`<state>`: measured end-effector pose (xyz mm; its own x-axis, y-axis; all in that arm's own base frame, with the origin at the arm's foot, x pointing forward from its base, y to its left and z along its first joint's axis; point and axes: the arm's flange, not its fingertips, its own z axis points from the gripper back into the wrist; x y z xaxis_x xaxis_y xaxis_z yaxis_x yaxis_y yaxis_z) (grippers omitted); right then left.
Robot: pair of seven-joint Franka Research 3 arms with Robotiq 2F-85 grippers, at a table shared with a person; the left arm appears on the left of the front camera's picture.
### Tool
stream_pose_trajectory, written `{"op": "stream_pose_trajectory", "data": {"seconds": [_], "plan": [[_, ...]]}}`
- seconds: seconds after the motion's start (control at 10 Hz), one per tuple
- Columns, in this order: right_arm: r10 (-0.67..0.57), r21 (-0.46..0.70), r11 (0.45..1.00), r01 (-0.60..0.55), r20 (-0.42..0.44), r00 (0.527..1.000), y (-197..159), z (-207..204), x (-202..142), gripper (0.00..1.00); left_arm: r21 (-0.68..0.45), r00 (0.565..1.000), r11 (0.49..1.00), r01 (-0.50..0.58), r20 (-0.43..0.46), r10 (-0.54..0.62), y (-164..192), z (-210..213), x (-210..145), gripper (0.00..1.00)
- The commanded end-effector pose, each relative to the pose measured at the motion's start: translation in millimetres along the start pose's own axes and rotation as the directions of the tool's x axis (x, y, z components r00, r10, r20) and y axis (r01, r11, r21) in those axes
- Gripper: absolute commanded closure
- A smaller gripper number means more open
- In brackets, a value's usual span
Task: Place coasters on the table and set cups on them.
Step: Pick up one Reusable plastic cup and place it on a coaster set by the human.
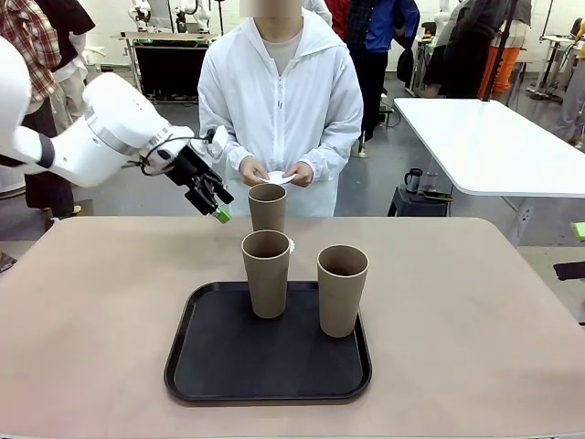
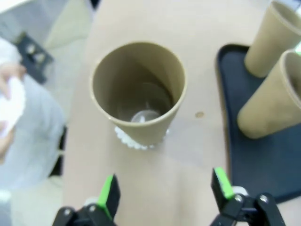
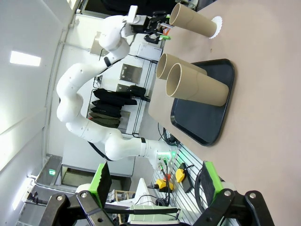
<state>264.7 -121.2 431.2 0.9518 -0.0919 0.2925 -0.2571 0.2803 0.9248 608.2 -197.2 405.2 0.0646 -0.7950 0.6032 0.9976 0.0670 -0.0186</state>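
One tan cup (image 1: 267,206) stands on the table (image 1: 475,311) at the far middle, on a white lacy coaster (image 2: 134,141) that peeks out under its base. My left gripper (image 1: 218,208) hovers just left of this cup, open, with nothing between its green pads (image 2: 109,195). Two more cups (image 1: 266,273) (image 1: 342,289) stand upright on the black tray (image 1: 265,366). The person across the table holds more white coasters (image 1: 279,176) in both hands. My right gripper (image 3: 155,183) is open and holds nothing, well back from the tray (image 3: 207,113) and the cups (image 3: 200,87).
The tray sits at the table's near middle, with bare tabletop on both sides of it. A white table (image 1: 494,146) stands behind at the right. The person's hand (image 2: 9,101) is close to the far cup on the side away from the tray.
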Motion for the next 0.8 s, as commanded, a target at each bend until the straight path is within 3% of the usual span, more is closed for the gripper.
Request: {"op": "stream_pose_trajectory", "data": {"seconds": [0.0, 0.2, 0.3, 0.6, 0.7], "plan": [[0.014, 0.013, 1.000, -0.014, 0.002, 1.000, -1, 1, 1, 0.00, 0.061, 0.985, 0.990, -0.128, -0.111, 0.134, -31, 26, 28, 0.00], [0.014, 0.013, 1.000, -0.014, 0.002, 1.000, -1, 1, 1, 0.00, 0.108, 0.906, 0.942, -0.318, -0.260, 0.335, -44, 52, 47, 0.00], [0.014, 0.013, 1.000, -0.014, 0.002, 1.000, -1, 1, 1, 0.00, 0.112, 0.873, 0.926, -0.360, -0.310, 0.376, -51, 58, 58, 0.00], [0.014, 0.013, 1.000, -0.014, 0.002, 1.000, -1, 1, 1, 0.00, 0.189, 0.855, 0.922, -0.338, -0.348, 0.384, -58, 65, 78, 0.00], [0.014, 0.013, 1.000, -0.014, 0.002, 1.000, -1, 1, 1, 0.00, 0.170, 0.857, 0.916, -0.365, -0.323, 0.401, -61, 66, 59, 0.00]]}}
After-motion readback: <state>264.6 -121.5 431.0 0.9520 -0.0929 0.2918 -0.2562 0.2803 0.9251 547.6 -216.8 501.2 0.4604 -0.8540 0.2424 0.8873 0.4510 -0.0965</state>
